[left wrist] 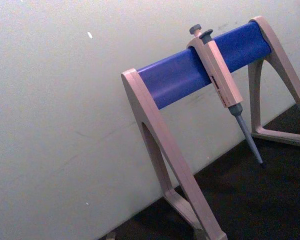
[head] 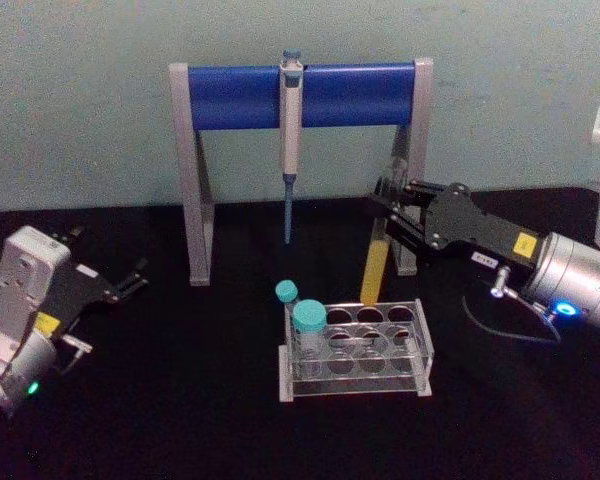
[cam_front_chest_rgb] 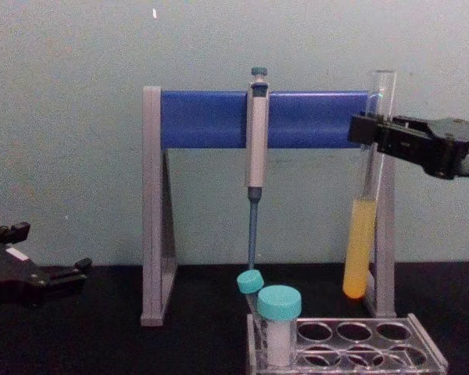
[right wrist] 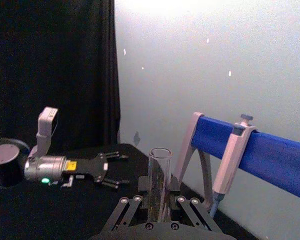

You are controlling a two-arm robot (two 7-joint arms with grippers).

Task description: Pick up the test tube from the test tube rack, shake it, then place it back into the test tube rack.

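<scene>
The test tube point(head: 376, 262) point(cam_front_chest_rgb: 362, 250) is a long clear glass tube with yellow-orange liquid in its lower part. It hangs nearly upright, its round bottom a little above the back row of the clear test tube rack point(head: 421, 345) point(cam_front_chest_rgb: 424, 344). My right gripper point(head: 391, 203) point(cam_front_chest_rgb: 372, 133) reaches in from the right and is shut on the tube's upper part. The right wrist view has the tube's open rim point(right wrist: 160, 152) rising between the fingers point(right wrist: 136, 205). My left gripper point(head: 115, 262) point(cam_front_chest_rgb: 47, 248) point(right wrist: 117, 170) rests open and holds nothing, low at the left.
Two teal-capped tubes point(head: 308, 325) point(head: 286, 292) stand in the rack's left end. Behind it rises a grey-and-blue pipette stand point(head: 230, 95) point(left wrist: 190, 75) with a pipette point(head: 290, 110) point(cam_front_chest_rgb: 256, 133) hanging from its bar. The stand's right leg point(cam_front_chest_rgb: 387, 234) is close behind the tube.
</scene>
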